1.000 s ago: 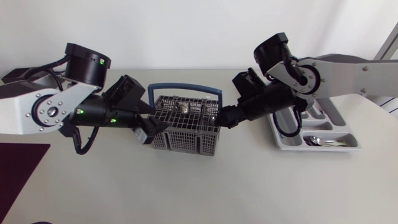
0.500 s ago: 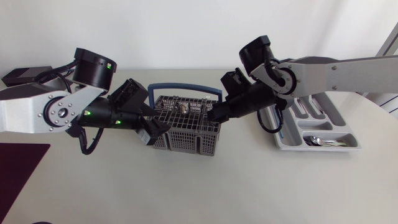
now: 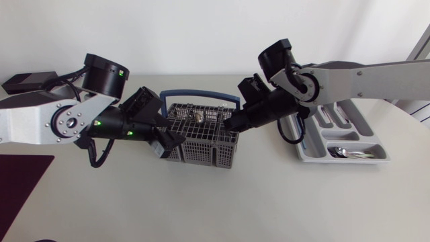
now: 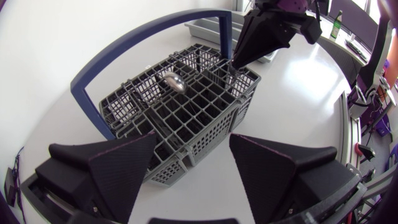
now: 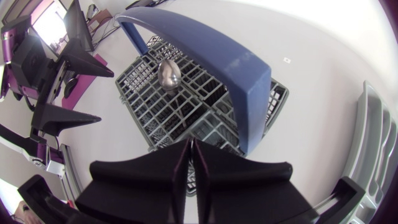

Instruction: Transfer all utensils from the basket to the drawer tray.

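Head view: left gripper [image 3: 168, 142], wedge fingers spread, sits at nine o'clock of the grey lattice basket [image 3: 201, 144], which holds a shiny rounded spoon [image 3: 199, 117]. Right gripper [image 3: 232, 125], fingers pressed together, is at its two o'clock, and the moulded tray [image 3: 349, 134] at three.

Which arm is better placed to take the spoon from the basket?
Right, probably: the right end effector is at the basket near the spoon, and the tray lies on its side. The left end effector is at the opposite end.
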{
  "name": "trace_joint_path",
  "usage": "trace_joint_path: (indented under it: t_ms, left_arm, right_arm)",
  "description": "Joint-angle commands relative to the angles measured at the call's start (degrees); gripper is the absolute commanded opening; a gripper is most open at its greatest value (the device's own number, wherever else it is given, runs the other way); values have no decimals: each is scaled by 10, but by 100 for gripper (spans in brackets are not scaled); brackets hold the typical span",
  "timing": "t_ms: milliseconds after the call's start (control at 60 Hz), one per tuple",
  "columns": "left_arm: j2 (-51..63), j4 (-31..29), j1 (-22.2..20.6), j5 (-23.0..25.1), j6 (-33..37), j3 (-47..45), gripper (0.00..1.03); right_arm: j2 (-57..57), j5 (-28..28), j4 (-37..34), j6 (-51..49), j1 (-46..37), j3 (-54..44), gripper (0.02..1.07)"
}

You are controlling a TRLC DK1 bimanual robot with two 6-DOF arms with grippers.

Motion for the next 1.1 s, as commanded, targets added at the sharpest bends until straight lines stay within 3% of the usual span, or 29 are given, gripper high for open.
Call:
trace_joint_path:
  t_ms: [0,500,867,1083]
  left_arm:
    - [10,4,-4,3,10,-1,84]
    - [11,0,-16,2,10,-1,84]
    - [18,-1,-23,0,6,8,83]
    - [20,-2,-24,-2,4,14,83]
  right_arm:
    - [-16,-7,-12,6,-4,16,8]
    - [-106,-46,-81,1,-15,51,8]
    - [-164,-114,-260,-1,-79,150,8]
    - [-223,-74,-313,-39,-150,99,8]
